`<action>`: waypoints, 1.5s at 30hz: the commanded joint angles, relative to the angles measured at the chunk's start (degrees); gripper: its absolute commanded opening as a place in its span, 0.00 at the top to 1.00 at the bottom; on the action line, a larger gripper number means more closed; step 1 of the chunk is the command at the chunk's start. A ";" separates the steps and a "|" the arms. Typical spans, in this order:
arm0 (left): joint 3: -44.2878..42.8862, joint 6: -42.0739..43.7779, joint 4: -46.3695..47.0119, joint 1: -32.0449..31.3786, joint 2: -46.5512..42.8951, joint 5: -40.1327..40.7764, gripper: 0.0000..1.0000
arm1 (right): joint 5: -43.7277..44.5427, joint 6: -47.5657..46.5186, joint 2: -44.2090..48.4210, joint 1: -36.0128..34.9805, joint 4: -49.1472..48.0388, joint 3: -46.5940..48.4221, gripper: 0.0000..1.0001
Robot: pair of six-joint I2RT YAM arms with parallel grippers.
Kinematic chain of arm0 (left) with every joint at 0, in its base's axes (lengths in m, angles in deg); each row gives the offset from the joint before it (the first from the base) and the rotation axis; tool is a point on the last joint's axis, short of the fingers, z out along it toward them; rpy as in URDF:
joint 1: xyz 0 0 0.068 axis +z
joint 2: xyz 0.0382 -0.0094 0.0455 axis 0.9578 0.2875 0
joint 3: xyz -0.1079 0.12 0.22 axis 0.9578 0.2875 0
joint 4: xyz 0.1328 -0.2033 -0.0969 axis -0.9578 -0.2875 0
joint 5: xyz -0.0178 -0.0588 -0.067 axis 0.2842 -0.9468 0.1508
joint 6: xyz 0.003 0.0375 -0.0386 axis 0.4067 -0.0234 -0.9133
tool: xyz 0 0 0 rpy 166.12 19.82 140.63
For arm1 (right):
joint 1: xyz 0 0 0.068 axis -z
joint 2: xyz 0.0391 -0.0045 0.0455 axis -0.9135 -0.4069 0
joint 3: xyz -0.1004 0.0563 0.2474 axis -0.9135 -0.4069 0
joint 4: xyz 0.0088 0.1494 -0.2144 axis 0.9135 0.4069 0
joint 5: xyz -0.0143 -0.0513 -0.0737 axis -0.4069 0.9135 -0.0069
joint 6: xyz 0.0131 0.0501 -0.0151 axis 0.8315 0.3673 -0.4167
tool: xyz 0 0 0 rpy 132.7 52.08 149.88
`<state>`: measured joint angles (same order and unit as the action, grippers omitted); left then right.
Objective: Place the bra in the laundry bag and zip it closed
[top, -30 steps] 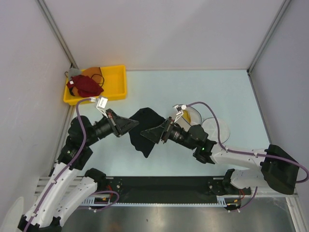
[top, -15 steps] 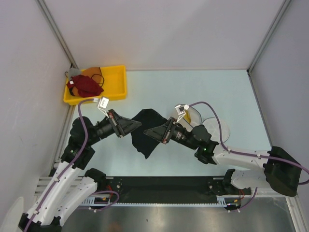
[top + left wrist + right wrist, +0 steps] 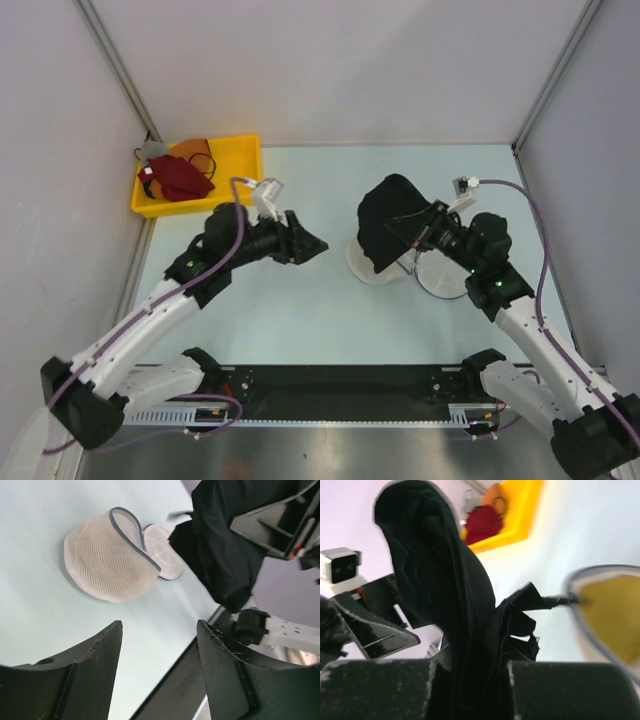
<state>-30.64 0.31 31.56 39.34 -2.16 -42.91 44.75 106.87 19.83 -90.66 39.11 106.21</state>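
Your left gripper (image 3: 316,245), fingers spread and empty, hovers at nine o'clock of the round white mesh laundry bag (image 3: 445,277). Your right gripper (image 3: 418,232) pinches the black fabric bra (image 3: 385,218) above it. Lower the cloth straight into the deeper dome half before releasing.

The bra (image 3: 385,222) above the laundry bag (image 3: 362,268), right of centre; bin (image 3: 246,165) of clothes (image 3: 180,178) in the far-left corner.
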 commanded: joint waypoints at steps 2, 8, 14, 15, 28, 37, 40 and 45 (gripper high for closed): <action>-9.91 6.20 5.13 -7.88 13.54 11.08 0.32 | -21.02 -5.60 -0.65 19.18 12.90 1.46 1.00; -25.63 10.15 3.14 -8.50 36.31 8.89 0.29 | -30.00 -6.22 -5.04 32.31 9.91 0.75 1.00; -41.72 15.60 -4.41 -8.50 52.66 11.17 0.30 | -35.62 1.67 -9.52 34.33 -0.54 -2.32 1.00; -43.39 16.21 -5.65 -8.58 54.25 11.26 0.30 | -35.80 3.43 -9.70 34.42 -1.42 -2.67 1.00; -46.75 18.59 -8.65 -8.58 60.06 12.76 0.64 | -37.04 5.91 -19.89 33.02 -6.35 -3.03 1.00; -43.95 17.45 -4.89 -8.58 57.43 10.92 0.90 | -34.84 5.03 -31.05 21.77 -8.02 0.66 1.00; -40.96 17.10 -1.89 -8.58 55.41 9.77 0.98 | -34.31 5.55 -34.04 20.45 -9.33 -0.04 1.00; -35.86 16.75 2.41 -8.58 52.77 8.28 1.00 | -34.40 0.57 -37.12 19.83 -5.31 -0.74 1.00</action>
<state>-69.15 17.60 27.89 30.90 55.65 -31.94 10.46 111.46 -15.69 -70.39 33.25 104.65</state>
